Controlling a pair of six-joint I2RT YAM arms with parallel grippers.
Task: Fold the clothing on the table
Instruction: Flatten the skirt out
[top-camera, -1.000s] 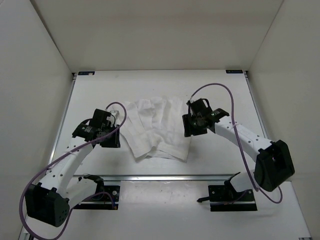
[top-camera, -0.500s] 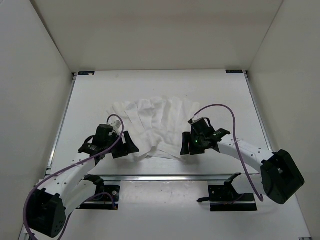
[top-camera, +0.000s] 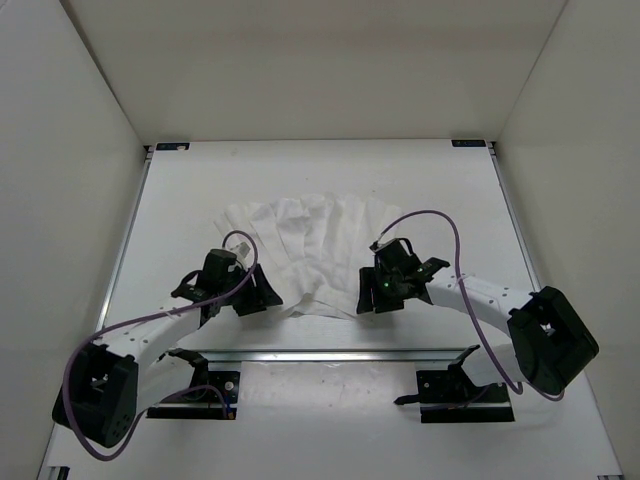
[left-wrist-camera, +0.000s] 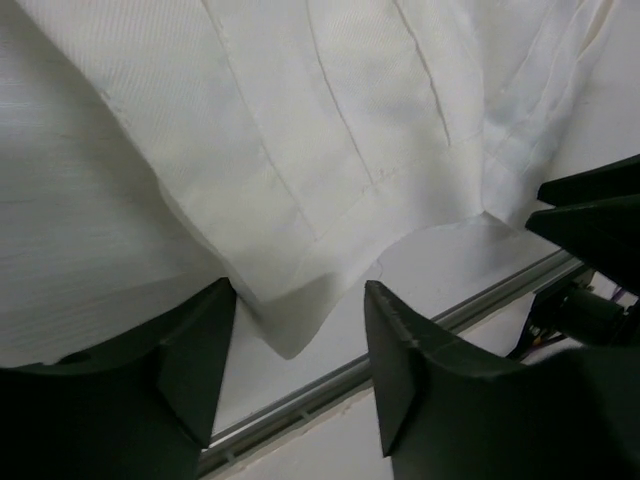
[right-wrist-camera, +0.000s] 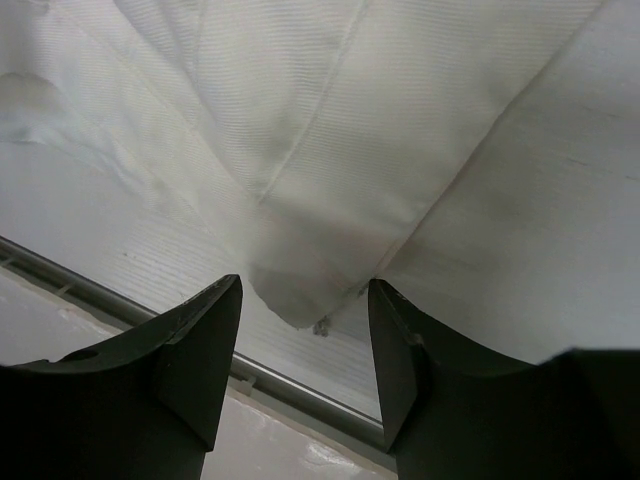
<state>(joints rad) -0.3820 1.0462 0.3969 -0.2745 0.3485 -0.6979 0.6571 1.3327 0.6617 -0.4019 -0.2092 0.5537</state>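
The clothing (top-camera: 305, 245) is a thin white garment spread in a fan shape on the table (top-camera: 180, 200), its near hem close to the front rail. My left gripper (top-camera: 260, 297) stands open at the garment's near left corner. In the left wrist view that corner of the clothing (left-wrist-camera: 300, 150) lies between the dark fingers (left-wrist-camera: 190, 360), unpinched. My right gripper (top-camera: 368, 298) is open at the near right corner. In the right wrist view a frayed tip of the clothing (right-wrist-camera: 330, 130) sits between the gripper's (right-wrist-camera: 305, 285) fingers (right-wrist-camera: 400, 350), touching neither.
The table's metal front rail (top-camera: 330, 353) runs just on the near side of both grippers and shows again as the rail (left-wrist-camera: 480, 300) and the rail (right-wrist-camera: 100, 290). White enclosure walls (top-camera: 60, 150) stand on three sides. The right gripper's fingers (left-wrist-camera: 600, 210) show in the left wrist view.
Both grippers have moved toward the near rail. The garment has kept much the same fan shape. The left jaws stand wider apart than before.
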